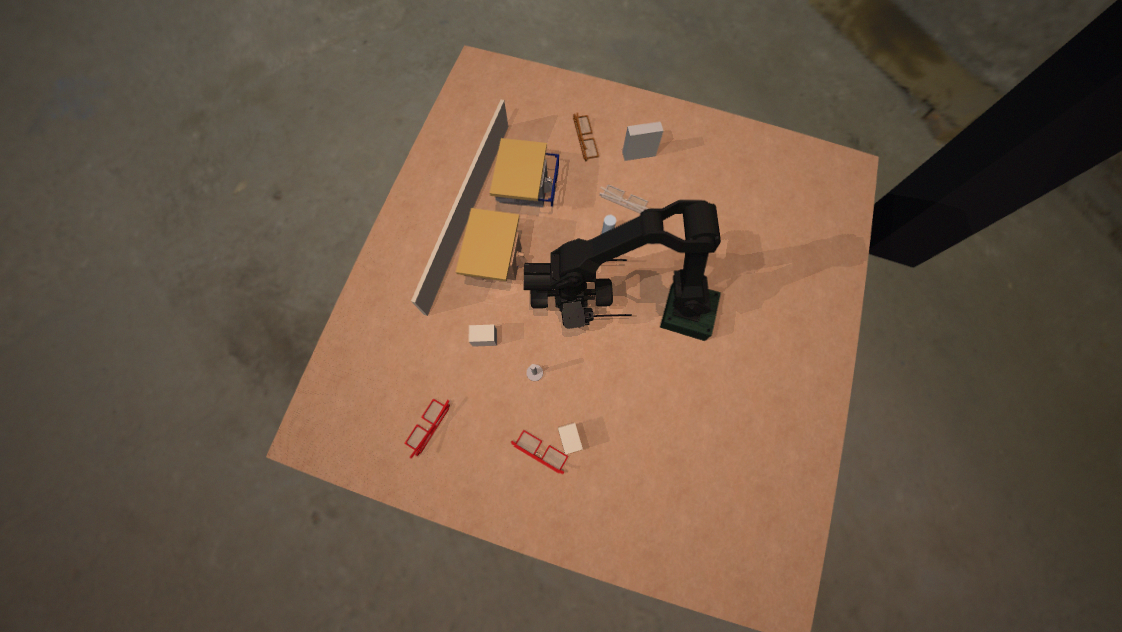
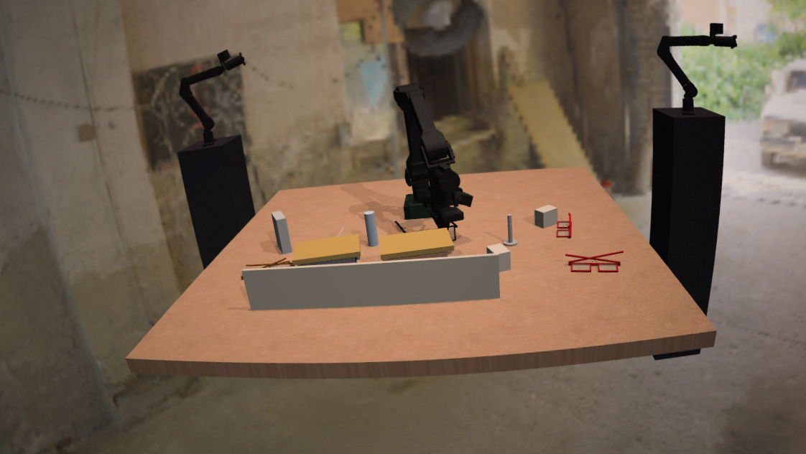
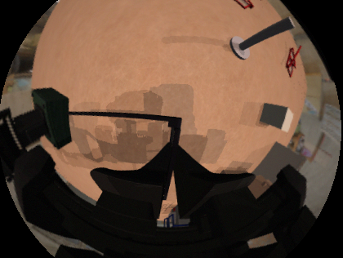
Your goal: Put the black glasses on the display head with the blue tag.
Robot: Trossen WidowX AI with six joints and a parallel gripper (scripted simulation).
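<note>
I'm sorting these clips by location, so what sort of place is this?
Probably a disused workshop or warehouse: stained walls, a rough concrete floor, and an opening at the side with a parked vehicle and greenery outside.
</note>
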